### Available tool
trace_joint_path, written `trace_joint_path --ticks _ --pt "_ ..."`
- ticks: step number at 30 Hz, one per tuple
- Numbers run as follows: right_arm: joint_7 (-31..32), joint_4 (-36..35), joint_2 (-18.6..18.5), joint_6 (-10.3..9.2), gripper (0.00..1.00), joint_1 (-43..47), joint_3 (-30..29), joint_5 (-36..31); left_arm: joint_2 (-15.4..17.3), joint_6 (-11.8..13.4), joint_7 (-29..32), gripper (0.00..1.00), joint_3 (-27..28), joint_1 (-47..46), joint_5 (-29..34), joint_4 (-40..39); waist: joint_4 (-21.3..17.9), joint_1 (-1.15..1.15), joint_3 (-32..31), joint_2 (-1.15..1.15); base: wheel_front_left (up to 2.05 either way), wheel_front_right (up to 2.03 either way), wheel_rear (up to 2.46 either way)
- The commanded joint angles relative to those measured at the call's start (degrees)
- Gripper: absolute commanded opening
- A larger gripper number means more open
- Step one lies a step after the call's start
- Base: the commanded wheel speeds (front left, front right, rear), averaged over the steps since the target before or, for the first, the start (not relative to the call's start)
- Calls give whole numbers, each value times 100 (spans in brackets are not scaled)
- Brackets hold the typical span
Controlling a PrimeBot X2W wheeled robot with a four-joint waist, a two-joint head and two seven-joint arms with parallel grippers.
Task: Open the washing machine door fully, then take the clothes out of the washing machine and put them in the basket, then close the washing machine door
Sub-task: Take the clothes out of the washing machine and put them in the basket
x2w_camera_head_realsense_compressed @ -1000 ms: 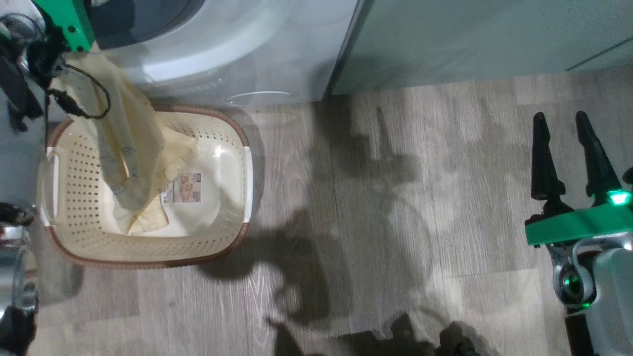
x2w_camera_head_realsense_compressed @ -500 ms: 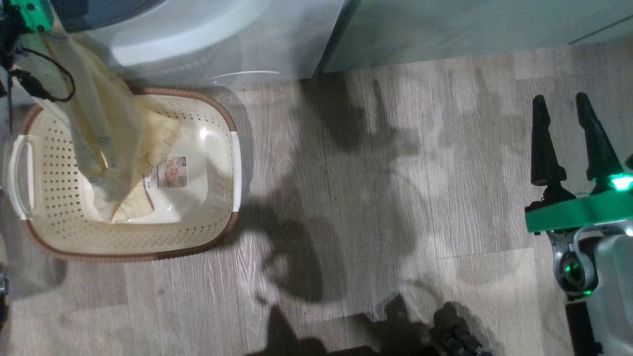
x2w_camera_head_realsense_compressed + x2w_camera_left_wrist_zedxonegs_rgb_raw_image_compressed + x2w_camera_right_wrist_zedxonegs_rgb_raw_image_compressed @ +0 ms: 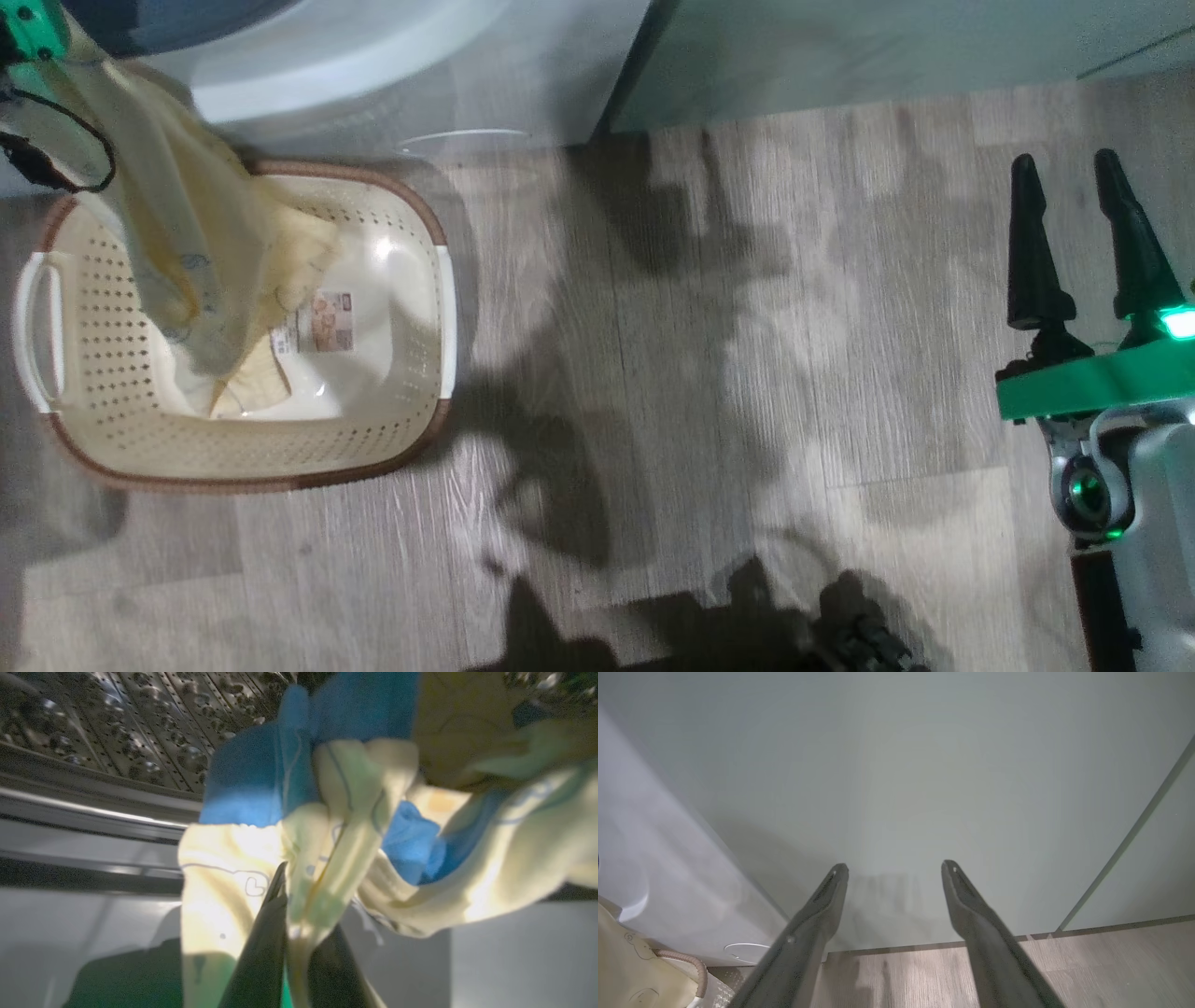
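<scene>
The left gripper (image 3: 299, 905) has its jaws pressed together on a fold of the clothes (image 3: 327, 858) (pale yellow, with a bright blue piece bunched in), up at the lip of the drum (image 3: 140, 718), above the basket's far left corner; the right gripper (image 3: 1065, 168) hangs well off to the basket's right, jaws apart and holding nothing, facing a sage-green cabinet (image 3: 924, 765).

From the pinch the yellow cloth falls in one long strand into the basket (image 3: 446, 308); its lower end lies folded on the basket's bottom, just beside the label. The long axis is therefore close to upright – top at the washing machine (image 3: 392, 65) behind the basket, tail inside the basket.

The cloth looks light, limp and not slippery; it should drape and stretch rather than hold any shape, and nothing about it seems fragile. A grip on a thick gathered fold looks safer than one on a single layer or an edge, since a thin pinch may slide out as the weight comes free. The bunch above the basket is tangled – the blue piece may drag out with the yellow, or catch on the drum's lip.
</scene>
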Motion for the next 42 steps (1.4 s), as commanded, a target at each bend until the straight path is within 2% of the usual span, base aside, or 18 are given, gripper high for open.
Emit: trace_joint_path --ticks 1,9,22,28,32,42 --pt "-37 -136 20 1 100 93 53 21 277 -32 -107 0 79 -33 -63 -117 46 -1 -98 0 0 0 0" --pt "-37 -77 21 1 100 297 -4 -10 21 -197 -891 0 300 535 -458 -114 248 -1 -604 0 0 0 0" --pt "-37 -17 -44 1 100 714 -82 -65 -901 -200 -2049 0 589 2276 -1042 -707 589 -1 -1318 0 0 0 0" --pt "-37 -26 -106 1 100 839 -87 -74 -1188 -54 -2280 0 642 3124 -1176 -1071 682 -1 -1475 0 0 0 0" --pt "-37 -33 -132 1 100 857 -50 -67 -1227 141 -2293 0 609 3679 -1147 -1170 684 -1 -1492 0 0 0 0" --pt "-37 -82 -162 1 100 745 6 -36 -1315 53 -2047 0 382 3862 -1100 -834 607 -1 -1263 0 0 0 0"
